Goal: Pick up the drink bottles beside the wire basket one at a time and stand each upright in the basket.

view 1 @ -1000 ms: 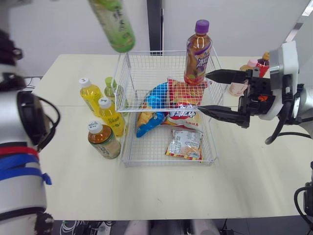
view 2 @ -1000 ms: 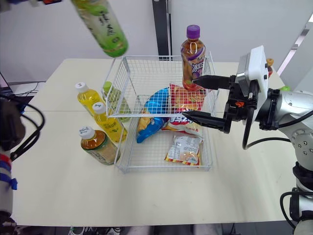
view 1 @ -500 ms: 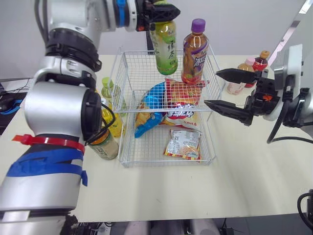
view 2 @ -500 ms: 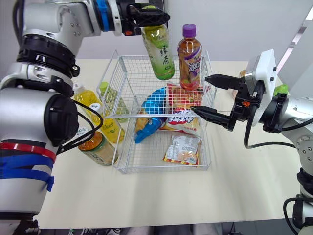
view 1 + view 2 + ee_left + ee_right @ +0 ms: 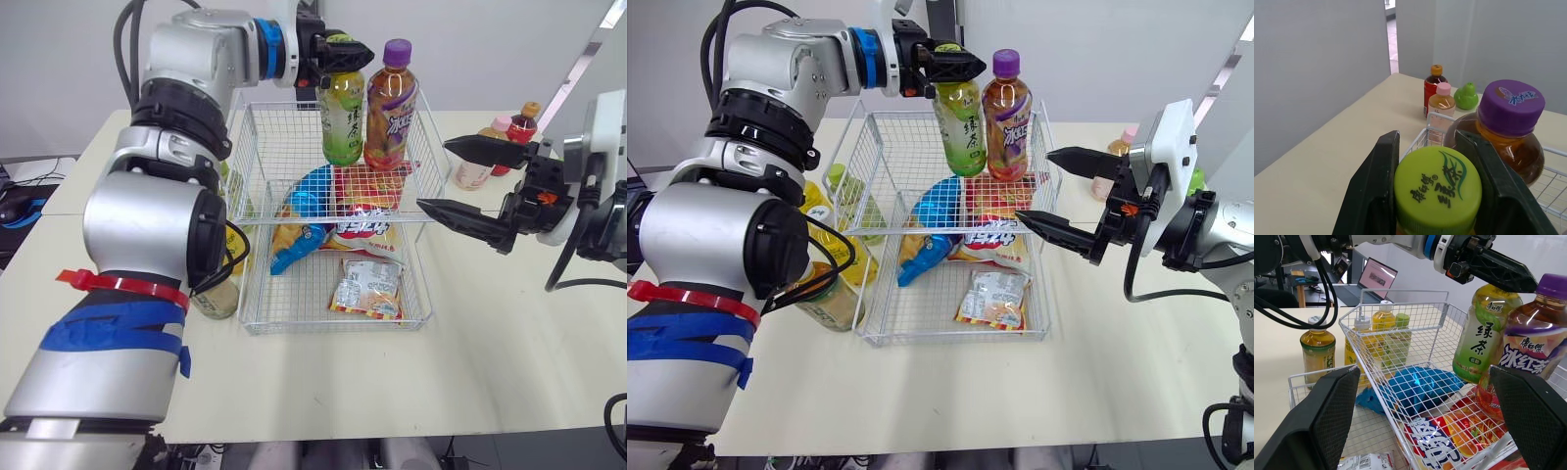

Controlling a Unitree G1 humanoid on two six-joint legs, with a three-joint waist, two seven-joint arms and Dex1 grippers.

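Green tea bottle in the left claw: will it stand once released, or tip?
Likely to stand: the green tea bottle is tall, narrow, but the basket's flat upper tier lies below it, even footing. It looks full, so probably heavy. The left claw grips only its cap, so it may swing; the purple-capped bottle alongside could prop it.

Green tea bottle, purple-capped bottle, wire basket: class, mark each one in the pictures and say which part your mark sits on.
Green tea bottle (image 5: 342,119), left eye view, on its label.
Purple-capped bottle (image 5: 389,122), left eye view, on its label.
Wire basket (image 5: 279,147), left eye view, on its far wall.
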